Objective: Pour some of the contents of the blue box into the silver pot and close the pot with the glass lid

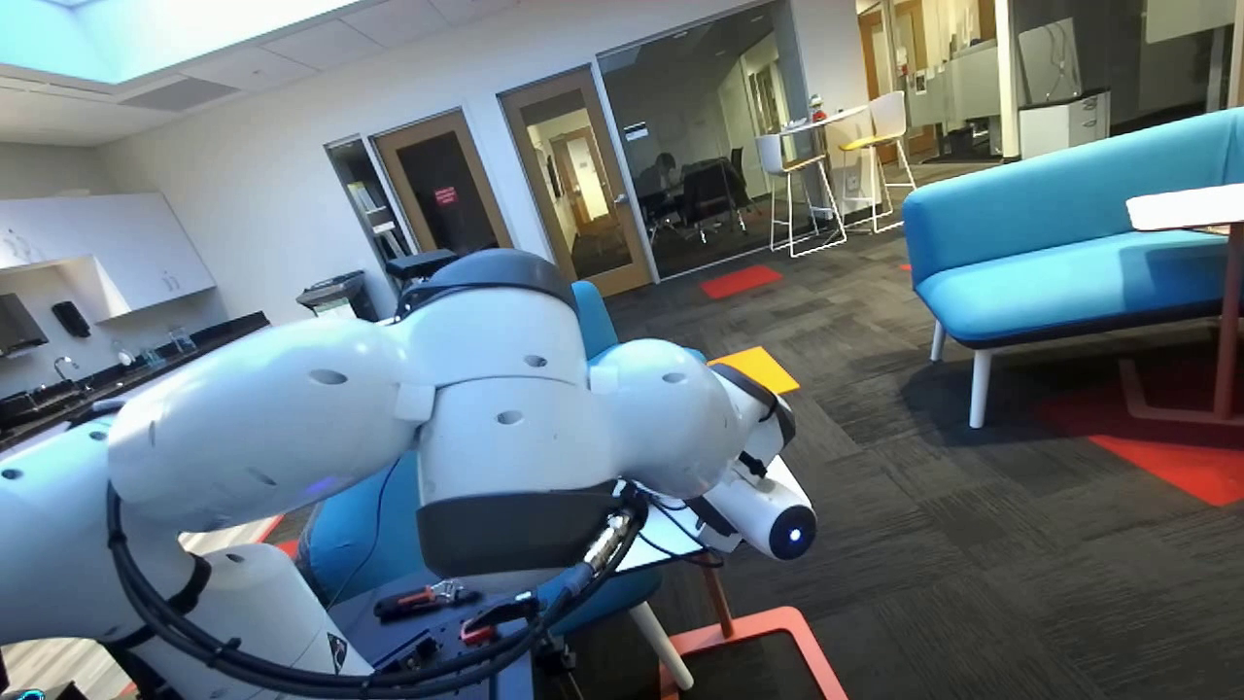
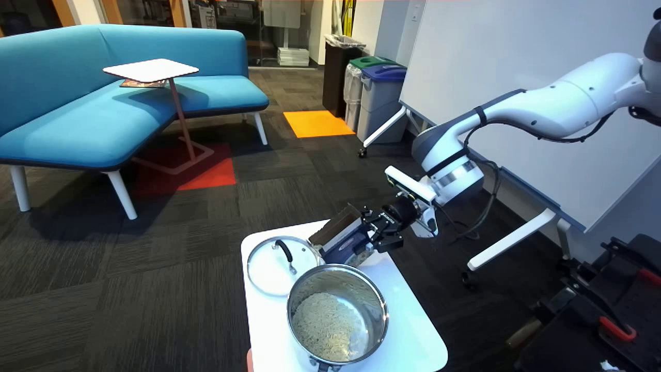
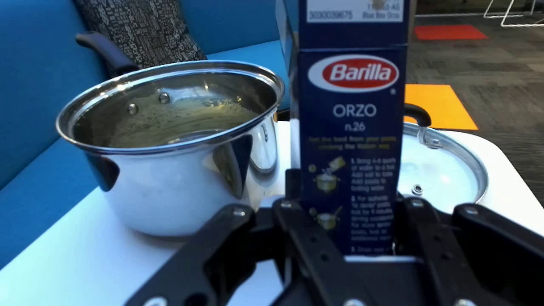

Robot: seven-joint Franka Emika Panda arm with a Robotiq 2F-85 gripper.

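Fingers (image 3: 428,238) are clamped on the blue box (image 3: 350,114), one on each side of its lower part, and it is upright between them at twelve o'clock in the wrist view. Whether its base touches the white counter (image 2: 413,320) cannot be told. In an exterior view, the box extends from the fingers toward eight o'clock, a brown flap (image 2: 335,226) open at its top. Just beside the box, toward nine o'clock in the wrist view, stands the silver pot (image 3: 170,191), with pale grains (image 2: 320,323) inside. Toward four o'clock there, partly behind the box, the glass lid (image 3: 442,174) lies on the counter, black handle (image 3: 418,114) up. Farther out, in an exterior view, a blue sofa (image 2: 67,132) stands toward ten o'clock.
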